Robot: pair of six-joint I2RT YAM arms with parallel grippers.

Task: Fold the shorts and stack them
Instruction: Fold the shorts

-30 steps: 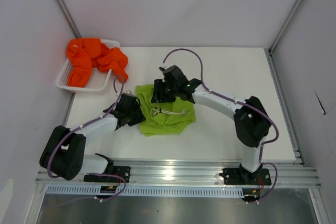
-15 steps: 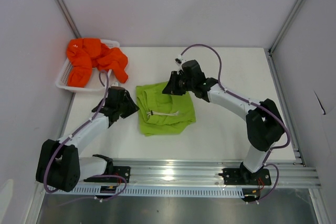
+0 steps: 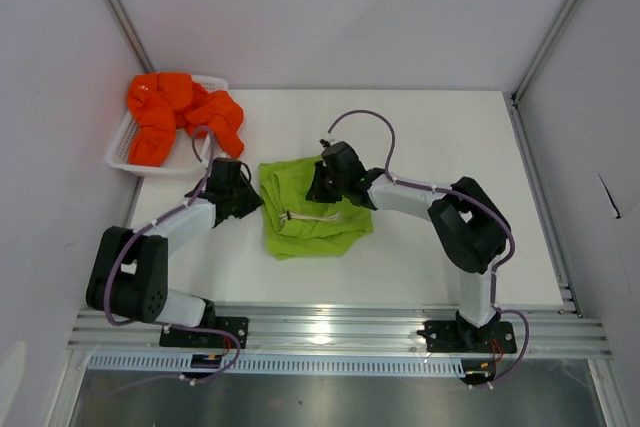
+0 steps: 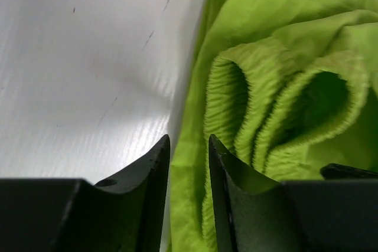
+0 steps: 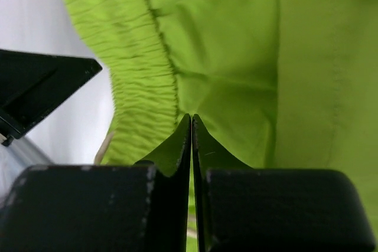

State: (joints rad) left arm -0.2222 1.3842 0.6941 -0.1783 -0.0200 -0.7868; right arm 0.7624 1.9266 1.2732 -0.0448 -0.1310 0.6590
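On the tabletop (image 3: 450, 147), just off the near right corner of the white mesh basket (image 3: 118, 155): lime green shorts (image 3: 315, 222), rumpled and roughly bunched into a squarish patch, with a white drawstring (image 3: 310, 215) lying loose across the middle. Inside the basket, heaped up and spilling over its right rim: bright orange shorts (image 3: 170, 112), unfolded, apart from the green pair. Between the basket and the green pair: left hand (image 3: 250, 200), low over the tabletop at the cloth edge nearest the basket. Seen from the left wrist, left hand (image 4: 188, 143) narrowly parted, astride that thin edge of the lime green shorts (image 4: 266, 57), with the gathered elastic waistband (image 4: 236, 98) curling in folds just past the fingertips and bare tabletop (image 4: 88, 57) on the basket side. Not clamped, by the look of the gap. Farther from the basket, over the back part of the green pair: right hand (image 3: 318, 187), tips down on the cloth. Seen from the right wrist, right hand (image 5: 191, 119) fully closed, fingers pressed together, tips against the lime green shorts (image 5: 236, 45) right beside the ribbed waistband (image 5: 136, 69). Cannot tell about any pinch of cloth caught between those tips.
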